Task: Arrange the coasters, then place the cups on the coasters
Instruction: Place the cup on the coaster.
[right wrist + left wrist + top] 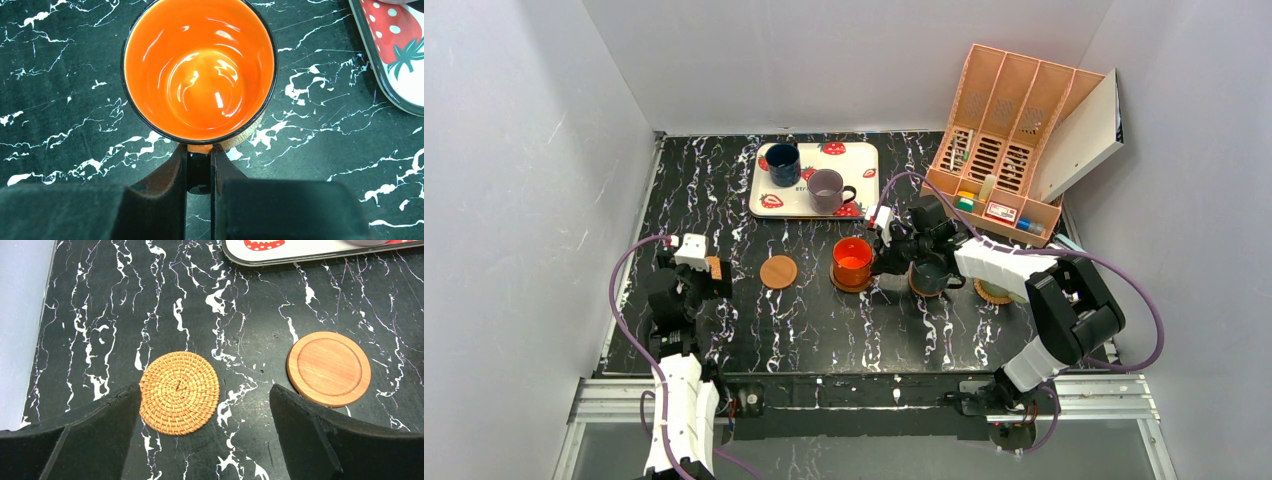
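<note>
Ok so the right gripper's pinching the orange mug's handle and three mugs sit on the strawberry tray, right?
Not quite. The right gripper does pinch the orange mug by its handle, but the strawberry tray holds two mugs, not three: the navy mug and the mauve mug, as the top external view shows.

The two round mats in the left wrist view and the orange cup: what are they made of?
The woven coaster: wicker or rattan, by its spiral of plaited strands, matt. The smooth coaster: probably wood, with faint grain and a raised rim, satin finish; possibly fired clay. The orange cup: likely glazed ceramic, glossy, with bright reflections inside and a dark rim.
</note>
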